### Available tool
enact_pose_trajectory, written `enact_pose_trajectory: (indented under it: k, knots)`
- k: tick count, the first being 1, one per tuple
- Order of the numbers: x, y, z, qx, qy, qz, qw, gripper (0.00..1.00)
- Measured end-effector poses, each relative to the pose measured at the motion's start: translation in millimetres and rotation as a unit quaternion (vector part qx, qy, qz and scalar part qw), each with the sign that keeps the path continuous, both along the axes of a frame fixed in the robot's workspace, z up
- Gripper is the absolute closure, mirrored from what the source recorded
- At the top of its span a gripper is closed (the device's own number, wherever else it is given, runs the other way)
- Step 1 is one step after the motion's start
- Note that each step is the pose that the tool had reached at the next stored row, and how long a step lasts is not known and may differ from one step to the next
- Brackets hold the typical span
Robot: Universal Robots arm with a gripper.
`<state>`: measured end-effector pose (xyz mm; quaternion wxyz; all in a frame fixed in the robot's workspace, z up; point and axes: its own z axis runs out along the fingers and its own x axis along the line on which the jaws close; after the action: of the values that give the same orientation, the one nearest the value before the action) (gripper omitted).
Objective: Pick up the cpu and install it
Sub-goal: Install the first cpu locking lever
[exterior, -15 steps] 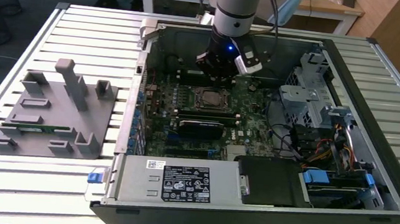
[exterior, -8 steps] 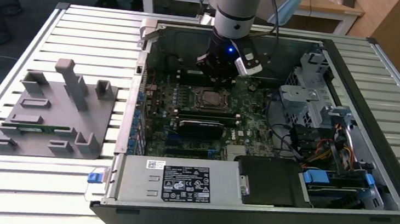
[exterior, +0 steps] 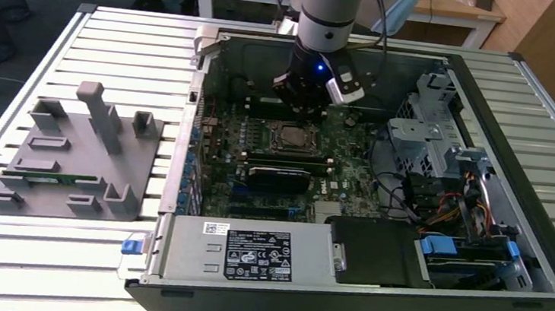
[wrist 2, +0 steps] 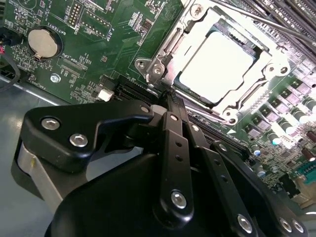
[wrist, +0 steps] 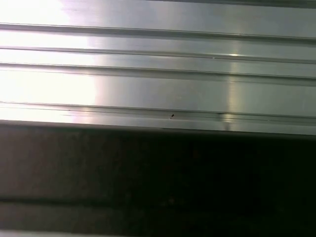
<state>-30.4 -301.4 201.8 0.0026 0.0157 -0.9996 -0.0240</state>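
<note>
Now small square silvery-white cpu [wrist 2: 220, 63] sits seated in socket frame [wrist 2: 163, 59]; black gripper [wrist 2: 170, 101], fingers pressed together, empty, hovers beside it, apparently released.

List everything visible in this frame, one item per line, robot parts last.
cpu: one, silvery-white, seated in the motherboard socket.
socket frame: one, silver metal, around the cpu.
motherboard: one, green, inside the case.
coin cell: one, silver, on the motherboard.
computer case: one, black, open, on the table.
power supply: one, grey, at the case's near edge.
fixture: one, grey, toward the exterior view's left of the case.
memory stick: one, green, in the fixture.
table: one, slatted aluminium.
gripper: one, black, just beside the socket, holding nothing.
</note>
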Motion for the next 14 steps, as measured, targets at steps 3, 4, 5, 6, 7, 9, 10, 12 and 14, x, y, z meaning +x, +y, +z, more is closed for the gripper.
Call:
enact_pose_trajectory:
  k: [3,4,5,6,7,9,10,12,14]
  knots:
    - [0.1,0.0,1.2,0.0001,0.0,0.0,1.0,0.89]
    - [0.2,0.0,1.2,0.0,0.0,0.0,1.0,0.89]
    - [0.3,0.0,1.0,-0.0005,0.0,0.0,1.0,0.89]
    - [0.4,0.0,0.8,-0.0012,0.0,0.0,1.0,0.89]
    - [0.5,0.0,0.2,-0.0022,0.0,0.0,1.0,0.89]
    - [0.7,0.0,-1.2,-0.0039,0.0,0.0,1.0,0.89]
    - [0.8,0.0,-2.0,-0.0049,0.0,0.0,1.0,0.89]
    - [1.1,0.0,-2.7,-0.0063,0.0002,0.0,1.0,0.89]
    - [1.4,-0.1,-2.8,-0.0066,0.0003,0.0,1.0,0.89]
